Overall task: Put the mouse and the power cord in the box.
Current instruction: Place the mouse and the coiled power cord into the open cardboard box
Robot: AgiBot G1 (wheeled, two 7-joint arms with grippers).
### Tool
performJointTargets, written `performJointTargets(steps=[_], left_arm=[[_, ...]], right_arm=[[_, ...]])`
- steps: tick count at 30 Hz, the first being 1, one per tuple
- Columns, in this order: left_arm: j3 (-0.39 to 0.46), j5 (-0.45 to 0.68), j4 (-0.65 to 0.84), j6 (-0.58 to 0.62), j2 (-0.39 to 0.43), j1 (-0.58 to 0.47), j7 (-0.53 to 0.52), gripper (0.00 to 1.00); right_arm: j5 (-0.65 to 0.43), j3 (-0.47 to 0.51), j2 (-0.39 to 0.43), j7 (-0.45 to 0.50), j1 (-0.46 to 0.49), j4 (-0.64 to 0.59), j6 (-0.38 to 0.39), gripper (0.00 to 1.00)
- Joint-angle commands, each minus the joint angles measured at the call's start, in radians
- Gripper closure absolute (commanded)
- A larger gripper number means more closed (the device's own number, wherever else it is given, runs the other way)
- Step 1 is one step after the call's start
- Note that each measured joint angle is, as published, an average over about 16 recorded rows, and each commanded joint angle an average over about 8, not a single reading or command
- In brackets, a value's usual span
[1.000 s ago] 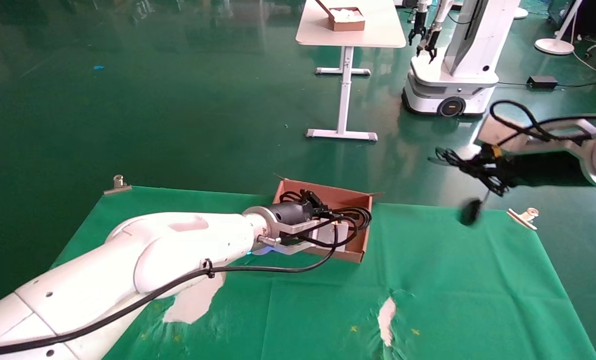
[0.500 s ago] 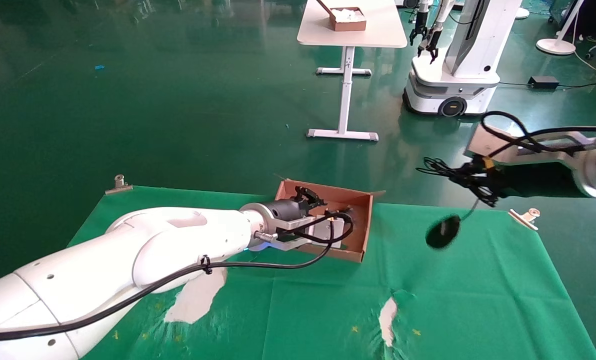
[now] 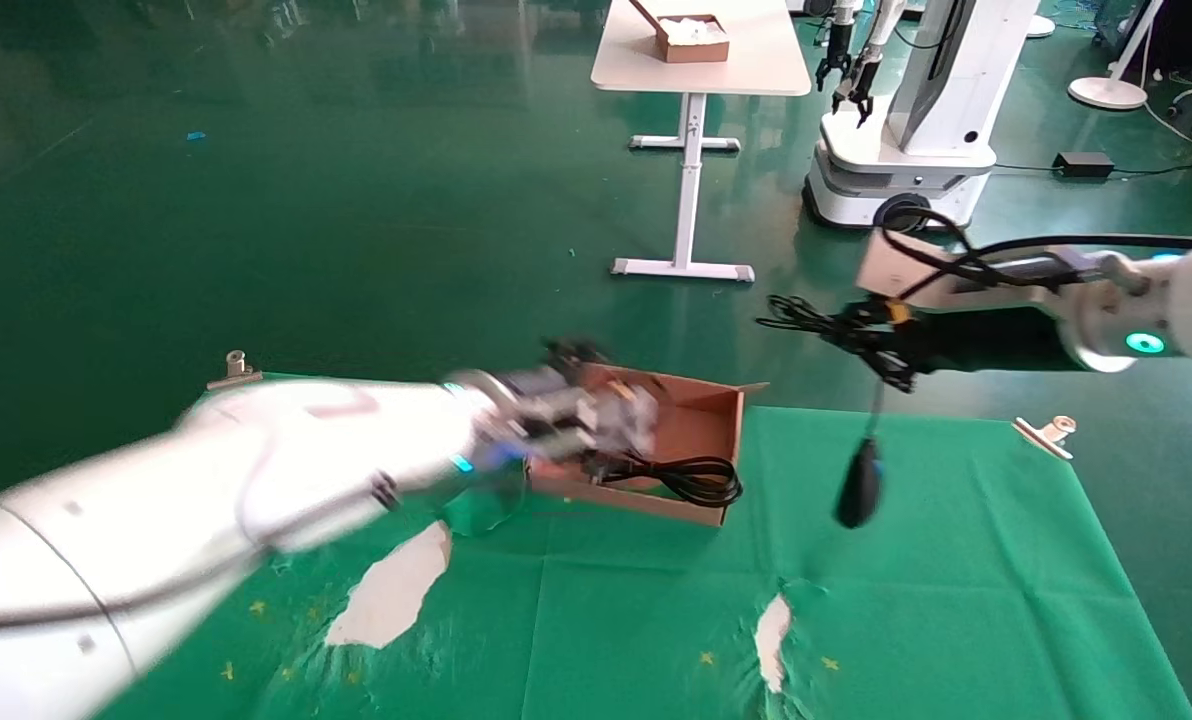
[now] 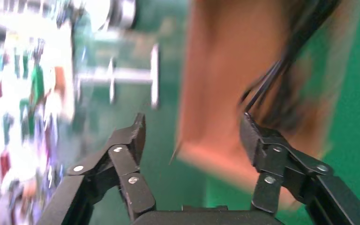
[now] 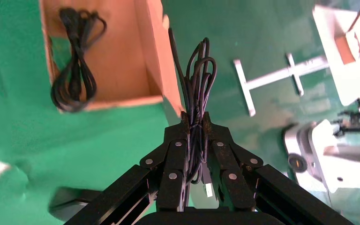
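Brown cardboard, shallow and low-walled: the box point(image 3: 701, 425) sits on the green-clothed counter point(image 3: 956, 600), and the thick black power cord point(image 3: 691, 477) wound in a loop already lies inside it, just below and ahead of the left gripper point(image 4: 192, 133). That gripper hangs spread wide with nothing between its fingers, over the box's far-left corner.

The right gripper point(image 5: 195, 124) is pressed tight on the bundled thin black wire of the mouse. The small black oval mouse point(image 3: 858, 484) dangles below that gripper on its wire, clear of the counter and off to the box's right side. From the right wrist, the box lies ahead of the gripper, the cord coiled along its left side, much of the floor near the gripper bare.

So the cord step looks finished, and the mouse is being carried over. Next, I'd say, the right gripper must travel leftward until the hanging mouse clears the box's right wall, lower it onto bare cardboard, then let go of the wire.
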Motion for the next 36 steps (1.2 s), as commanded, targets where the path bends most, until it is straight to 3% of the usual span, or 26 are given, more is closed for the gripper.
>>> performJointTargets(steps=[1, 7, 14, 19, 21, 28, 29, 36], left_arm=[[0.002, -0.004, 0.054, -0.008, -0.004, -0.018, -0.020, 0.00], [0.010, 0.002, 0.139, 0.053, -0.030, -0.044, -0.077, 0.00], [0.024, 0.025, 0.127, 0.082, -0.041, -0.048, -0.125, 0.00], [0.030, 0.042, 0.112, 0.082, -0.046, -0.048, -0.151, 0.00], [0.032, 0.046, 0.108, 0.083, -0.047, -0.049, -0.159, 0.00], [0.037, 0.055, 0.101, 0.086, -0.052, -0.050, -0.172, 0.00], [0.037, 0.055, 0.101, 0.085, -0.052, -0.050, -0.172, 0.00], [0.036, 0.054, 0.101, 0.085, -0.050, -0.049, -0.170, 0.00]], right_arm=[[0.011, 0.001, -0.018, -0.017, 0.003, -0.004, 0.001, 1.00], [0.041, -0.001, -0.146, -0.109, 0.031, -0.092, 0.047, 1.00], [0.024, -0.033, -0.325, -0.254, 0.055, -0.293, 0.168, 1.00], [0.011, -0.097, -0.375, -0.277, 0.028, -0.390, 0.254, 1.00], [0.015, -0.120, -0.380, -0.269, 0.015, -0.405, 0.277, 0.88], [0.017, -0.168, -0.393, -0.252, -0.007, -0.430, 0.328, 0.04], [0.017, -0.169, -0.392, -0.252, -0.008, -0.429, 0.328, 0.00], [0.018, -0.160, -0.386, -0.252, -0.005, -0.421, 0.316, 0.00]])
